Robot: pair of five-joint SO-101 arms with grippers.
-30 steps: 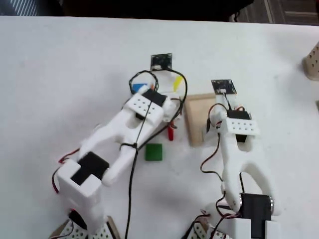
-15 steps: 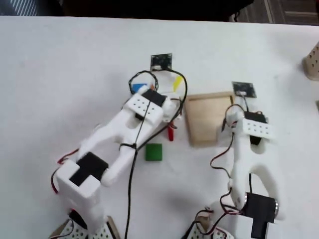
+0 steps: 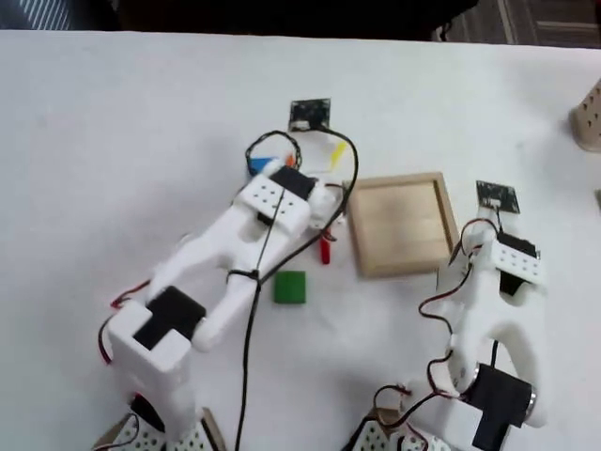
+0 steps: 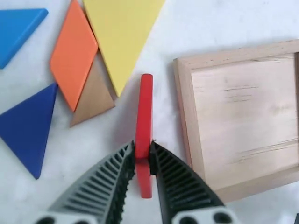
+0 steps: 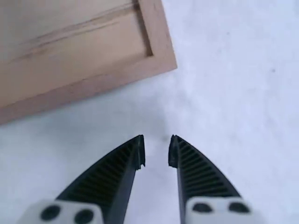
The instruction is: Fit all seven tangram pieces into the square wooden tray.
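**Left end effector.** Your left gripper is clamped on the red piece, which stands on its thin edge on the white table. Both ribbed fingers press its flat faces near the end closest to the wrist, and the rest of the piece juts forward past the fingertips.

To the gripper's right, just beside the red piece but apart from it, you see the square wooden tray.

Ahead of the fingertips and to their left, five loose pieces lie flat on the table:
- a yellow triangle, whose tip points back toward the far end of the red piece;
- an orange parallelogram, lying along the yellow triangle's edge;
- a tan triangle, tucked into the angle between those two;
- a dark blue triangle, the closest piece on the gripper's left side;
- a light blue triangle, the farthest out.

In the high view, a green square lies behind the gripper, just beside the left arm.

**Right end effector.** Your right gripper holds nothing. Its fingers are parted by a narrow gap and point down at the table. One corner of the tray sits ahead of the fingertips, apart from them, and the rest of the tray extends to their left.
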